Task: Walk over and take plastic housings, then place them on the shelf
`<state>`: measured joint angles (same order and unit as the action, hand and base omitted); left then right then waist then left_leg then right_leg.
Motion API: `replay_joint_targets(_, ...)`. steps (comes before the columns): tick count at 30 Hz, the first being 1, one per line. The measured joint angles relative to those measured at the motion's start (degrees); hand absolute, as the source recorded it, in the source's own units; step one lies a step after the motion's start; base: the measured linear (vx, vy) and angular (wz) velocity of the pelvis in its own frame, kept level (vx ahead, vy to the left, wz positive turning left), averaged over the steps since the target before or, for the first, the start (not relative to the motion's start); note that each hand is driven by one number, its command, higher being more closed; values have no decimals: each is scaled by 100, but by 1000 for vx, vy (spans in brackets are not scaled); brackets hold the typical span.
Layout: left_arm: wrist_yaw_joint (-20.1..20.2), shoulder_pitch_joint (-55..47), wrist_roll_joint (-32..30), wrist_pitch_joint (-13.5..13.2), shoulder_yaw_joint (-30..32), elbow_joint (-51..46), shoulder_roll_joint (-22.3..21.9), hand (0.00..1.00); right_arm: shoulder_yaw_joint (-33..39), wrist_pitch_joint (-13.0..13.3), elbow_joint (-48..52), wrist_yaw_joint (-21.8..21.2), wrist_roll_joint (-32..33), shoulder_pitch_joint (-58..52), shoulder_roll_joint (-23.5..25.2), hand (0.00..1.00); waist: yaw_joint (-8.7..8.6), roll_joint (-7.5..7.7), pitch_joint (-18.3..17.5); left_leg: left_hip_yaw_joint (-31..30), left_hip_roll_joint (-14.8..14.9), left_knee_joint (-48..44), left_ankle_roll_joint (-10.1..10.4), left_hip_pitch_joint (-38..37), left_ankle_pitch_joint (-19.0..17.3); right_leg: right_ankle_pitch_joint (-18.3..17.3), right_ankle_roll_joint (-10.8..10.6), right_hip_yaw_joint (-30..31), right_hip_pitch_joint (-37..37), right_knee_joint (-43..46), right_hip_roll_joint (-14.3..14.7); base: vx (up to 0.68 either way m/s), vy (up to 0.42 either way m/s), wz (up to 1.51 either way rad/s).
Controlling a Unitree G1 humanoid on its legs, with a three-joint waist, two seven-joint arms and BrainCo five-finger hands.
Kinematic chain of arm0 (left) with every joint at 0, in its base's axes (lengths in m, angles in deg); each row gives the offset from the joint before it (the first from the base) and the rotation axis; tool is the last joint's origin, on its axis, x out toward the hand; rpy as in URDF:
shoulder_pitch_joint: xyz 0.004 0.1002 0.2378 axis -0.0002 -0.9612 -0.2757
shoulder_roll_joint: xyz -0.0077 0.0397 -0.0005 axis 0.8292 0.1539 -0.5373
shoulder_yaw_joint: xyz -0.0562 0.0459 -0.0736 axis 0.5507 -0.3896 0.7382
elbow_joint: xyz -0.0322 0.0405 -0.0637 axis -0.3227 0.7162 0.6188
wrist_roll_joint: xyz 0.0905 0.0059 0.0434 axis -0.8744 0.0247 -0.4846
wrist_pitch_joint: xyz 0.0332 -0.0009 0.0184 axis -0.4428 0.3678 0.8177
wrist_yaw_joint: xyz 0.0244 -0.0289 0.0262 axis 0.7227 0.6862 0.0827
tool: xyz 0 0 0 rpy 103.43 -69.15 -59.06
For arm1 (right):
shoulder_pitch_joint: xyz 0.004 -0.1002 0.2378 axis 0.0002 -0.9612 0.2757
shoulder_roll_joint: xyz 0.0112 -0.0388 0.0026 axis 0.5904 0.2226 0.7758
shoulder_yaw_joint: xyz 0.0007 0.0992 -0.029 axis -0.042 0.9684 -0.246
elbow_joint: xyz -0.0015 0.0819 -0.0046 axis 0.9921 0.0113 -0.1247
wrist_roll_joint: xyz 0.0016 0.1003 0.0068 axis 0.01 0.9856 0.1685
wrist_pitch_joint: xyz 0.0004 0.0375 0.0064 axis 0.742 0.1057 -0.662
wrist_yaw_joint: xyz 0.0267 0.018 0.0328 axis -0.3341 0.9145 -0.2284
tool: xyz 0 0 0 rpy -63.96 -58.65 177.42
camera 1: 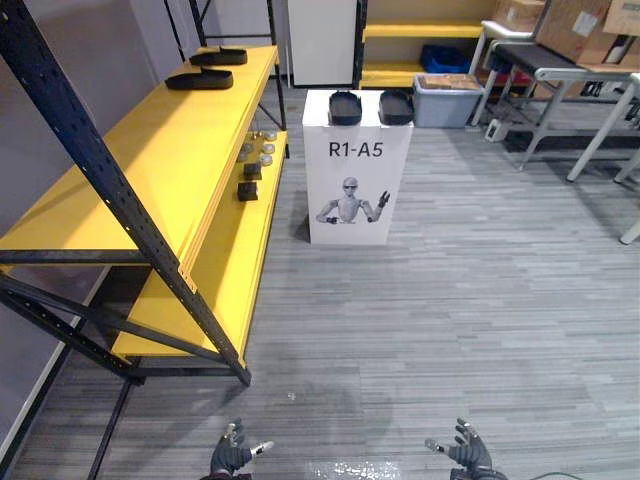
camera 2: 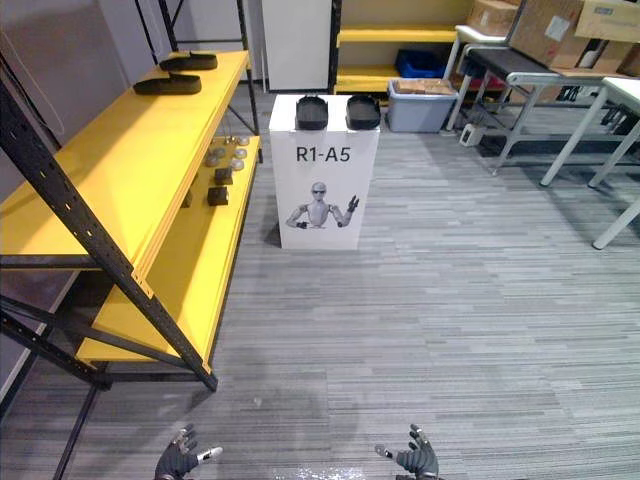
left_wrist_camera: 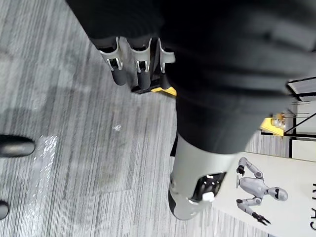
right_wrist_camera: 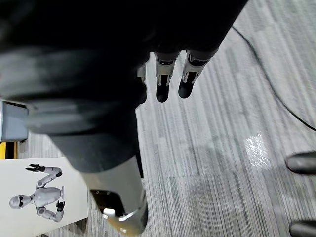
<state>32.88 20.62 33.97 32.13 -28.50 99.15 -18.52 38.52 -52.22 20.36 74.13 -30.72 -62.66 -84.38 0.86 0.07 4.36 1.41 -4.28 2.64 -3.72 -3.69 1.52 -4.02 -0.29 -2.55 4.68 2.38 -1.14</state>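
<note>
Left eye view shows the robot on the grey floor [camera 1: 480,300], well apart from the white stand [camera 1: 357,175] in front of it. On top of this stand lie the plastic housings to be taken, the left housing [camera 1: 345,107] and the right housing [camera 1: 396,106], side by side and both untouched.

The yellow shelf [camera 1: 150,150] runs along the robot's left side. At the far end of its top board lie a near dark piece [camera 1: 199,79] and a far dark piece [camera 1: 219,57]. They look like housings of the same kind, but from this far away I cannot be sure. On the lower board there are some small parts [camera 1: 248,182].

The left hand [camera 1: 232,455] and the right hand [camera 1: 468,452] hang low over the floor. In each wrist view the fingers are straight and relaxed, a little spread, and nothing is between them and the thumb. So both hands are empty.

My judgement is that the task is at its beginning for the two housings on the stand. What is left is the walk to the stand, the taking of each housing, the turn to the shelf and the placing there. If the dark pieces on the top board are housings, then some part of the work is already done.
</note>
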Motion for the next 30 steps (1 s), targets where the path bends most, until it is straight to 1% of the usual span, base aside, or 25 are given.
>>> replay_joint_targets(2,20,-2,-58,0,-2,-98,-2,0,-7,1,44,-56,-55,-8,-5,0,-1,1,75,-23,-1,11,12,-128,-8,-12,-20,6,124,0,-4,0,0,0)
replay_joint_targets(6,114,-13,-108,-1,-4,-258,-10,0,-8,1,178,-97,-53,-8,-10,0,-6,-24,101,-29,0,46,28,-160,-19,-33,-46,15,126,3,-6,-32,-2,-2)
replay_joint_targets(13,108,-153,-100,2,-4,-258,-55,0,-6,1,201,-94,-28,-42,-11,0,-19,-33,100,-39,-5,230,26,-246,60,-56,-70,18,77,24,-8,-69,3,-1)
replay_joint_targets(24,72,-212,-88,3,-1,-276,-92,0,-2,0,202,-79,100,22,-9,0,-14,-37,78,-18,-27,227,10,-151,62,-49,-62,42,3,-38,-22,-17,4,0)
replay_joint_targets(26,39,-207,-50,3,0,-278,-92,0,-1,-1,200,-49,113,52,-8,0,-8,-37,77,8,-25,194,52,-72,2,-49,-62,62,-70,-40,-22,-8,-1,-6)
replay_joint_targets(27,-6,-204,-38,4,4,-280,-92,0,2,-2,197,-36,156,90,-9,0,-7,-37,79,22,-26,91,27,26,-67,-49,-62,77,-113,-49,-25,1,5,-10)
replay_joint_targets(29,-25,-208,-28,5,12,-280,-92,0,1,-6,186,-34,222,173,-7,0,4,-36,83,87,-28,-161,-3,151,-227,-47,-63,143,-124,-70,-33,16,11,-16)
replay_joint_targets(30,-29,-215,-1,5,20,-281,-93,0,0,-5,186,-32,222,248,-7,0,16,-43,82,145,-27,-453,-30,266,-417,-57,-77,192,-124,-69,-41,31,18,-17)
